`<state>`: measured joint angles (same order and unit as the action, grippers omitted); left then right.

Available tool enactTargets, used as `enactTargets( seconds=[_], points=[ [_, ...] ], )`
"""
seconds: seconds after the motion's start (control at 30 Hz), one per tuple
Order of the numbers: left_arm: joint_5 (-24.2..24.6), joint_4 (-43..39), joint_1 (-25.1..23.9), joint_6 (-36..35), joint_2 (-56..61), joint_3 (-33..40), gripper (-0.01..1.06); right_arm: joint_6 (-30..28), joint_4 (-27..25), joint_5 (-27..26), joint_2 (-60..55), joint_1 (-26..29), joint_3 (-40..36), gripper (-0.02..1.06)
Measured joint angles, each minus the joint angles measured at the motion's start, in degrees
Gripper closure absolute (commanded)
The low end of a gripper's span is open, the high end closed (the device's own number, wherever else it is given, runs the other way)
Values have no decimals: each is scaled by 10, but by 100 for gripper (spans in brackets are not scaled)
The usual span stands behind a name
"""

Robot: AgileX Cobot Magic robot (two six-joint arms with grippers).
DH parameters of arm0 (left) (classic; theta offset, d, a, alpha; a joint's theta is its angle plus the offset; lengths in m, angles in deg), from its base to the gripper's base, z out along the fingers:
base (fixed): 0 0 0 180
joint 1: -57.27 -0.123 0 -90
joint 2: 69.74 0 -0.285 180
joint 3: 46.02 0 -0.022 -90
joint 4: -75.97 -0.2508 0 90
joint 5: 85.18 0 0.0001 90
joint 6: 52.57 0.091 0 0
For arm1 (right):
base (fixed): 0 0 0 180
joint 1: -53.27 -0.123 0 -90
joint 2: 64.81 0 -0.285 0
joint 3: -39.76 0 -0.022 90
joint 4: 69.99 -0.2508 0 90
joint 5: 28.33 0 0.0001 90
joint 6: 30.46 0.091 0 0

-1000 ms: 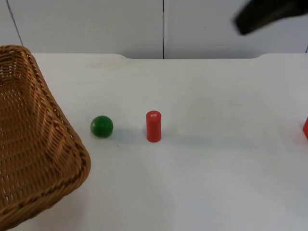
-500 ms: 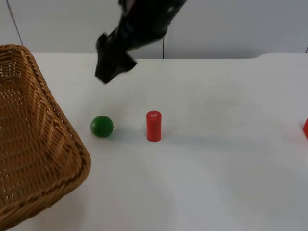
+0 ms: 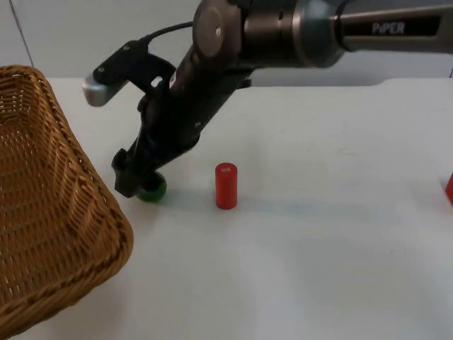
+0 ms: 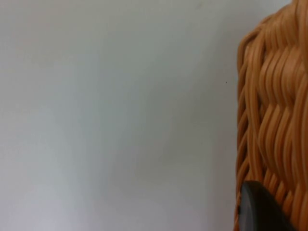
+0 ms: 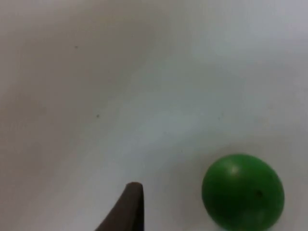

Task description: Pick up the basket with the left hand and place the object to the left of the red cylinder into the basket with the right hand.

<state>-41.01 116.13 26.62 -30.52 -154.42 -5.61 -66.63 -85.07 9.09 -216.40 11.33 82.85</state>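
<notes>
Top view first: the wicker basket [image 3: 49, 212] sits tilted at the table's left side, and what I can see of its inside holds nothing. Left wrist view has the basket's woven wall [image 4: 272, 120] right up against a black fingertip of the left gripper [image 4: 257, 209]; whether those jaws are pinching the rim or spread, I cannot tell.

Now the change: half a second ago the right arm was hanging above the table behind the ball, and now it is down low, with the right gripper [image 3: 134, 183] right at the green ball [image 3: 153, 190]. The ball itself lies where it did, just left of the red cylinder [image 3: 226, 186], close beside the basket. The arm covers most of the ball from above.

Right wrist view shows the green ball [image 5: 243, 191] on the white table [image 5: 120, 82], one dark fingertip just beside it and not touching. Those jaws are spread.

At the far right edge, a sliver of a red thing [image 3: 449, 188].
</notes>
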Motion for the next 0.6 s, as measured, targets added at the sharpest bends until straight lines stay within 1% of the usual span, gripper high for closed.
enactTargets(
  seconds=[0.1, 0.27, 0.43, 0.47, 0.5, 0.53, 0.6],
  points=[
    [0, 0, 0, 0, 0, 0, 105, -17, -1, -22, -17, -2, 0, 9],
    [0, 0, 0, 0, 0, 0, 105, -24, -2, -47, -35, -2, 1, 9],
    [-2, 0, 0, 0, 0, 0, 105, -24, -8, -64, -52, -2, 1, 16],
    [-2, 0, 0, 0, 0, 0, 105, -24, -11, -68, -55, -2, 1, 16],
    [-2, 0, 0, 0, 0, 0, 105, -24, -14, -70, -58, -2, 1, 19],
    [-2, 0, 0, 0, 0, 0, 105, -24, -15, -71, -62, -2, 1, 26],
    [-2, 0, 0, 0, 0, 0, 105, -24, -15, -76, -64, -2, 1, 45]
  ],
)
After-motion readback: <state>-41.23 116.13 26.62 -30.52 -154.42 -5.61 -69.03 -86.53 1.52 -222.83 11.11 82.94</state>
